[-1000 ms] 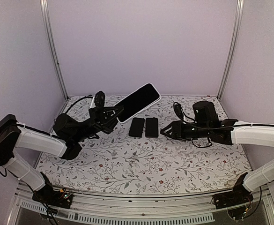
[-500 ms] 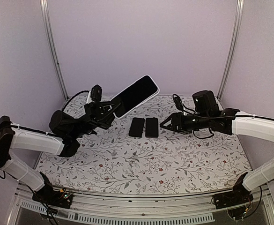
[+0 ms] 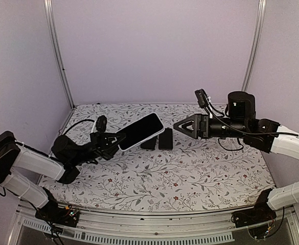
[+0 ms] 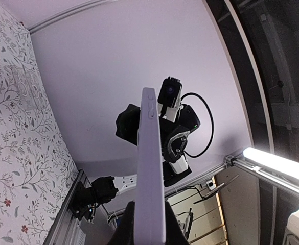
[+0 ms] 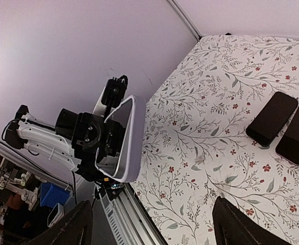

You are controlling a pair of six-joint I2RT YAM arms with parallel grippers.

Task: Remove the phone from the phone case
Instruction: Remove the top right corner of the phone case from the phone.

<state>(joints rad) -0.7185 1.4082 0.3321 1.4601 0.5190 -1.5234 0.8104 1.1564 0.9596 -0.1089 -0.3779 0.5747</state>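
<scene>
My left gripper (image 3: 118, 139) is shut on the lower end of the phone case (image 3: 140, 131), a pale lavender shell with a black phone screen in it, held tilted above the table's left middle. In the left wrist view the case (image 4: 152, 163) stands edge-on between my fingers (image 4: 124, 229), the gripper (image 4: 148, 232) closed on it. My right gripper (image 3: 179, 126) is open and empty in the air, a short way right of the case's top end, pointing at it. In the right wrist view its gripper (image 5: 152, 229) has wide-apart fingers (image 5: 70, 227), with the case (image 5: 129, 140) ahead.
Two bare black phones (image 3: 165, 139) lie side by side on the floral table cover (image 3: 190, 173) behind and under the held case, the left one (image 3: 148, 144) partly hidden. They also show in the right wrist view (image 5: 272, 118). Lavender walls enclose the table.
My left arm has lowered the cased phone and moved it slightly left. My right arm has risen, its open gripper now level with the case's top end.
</scene>
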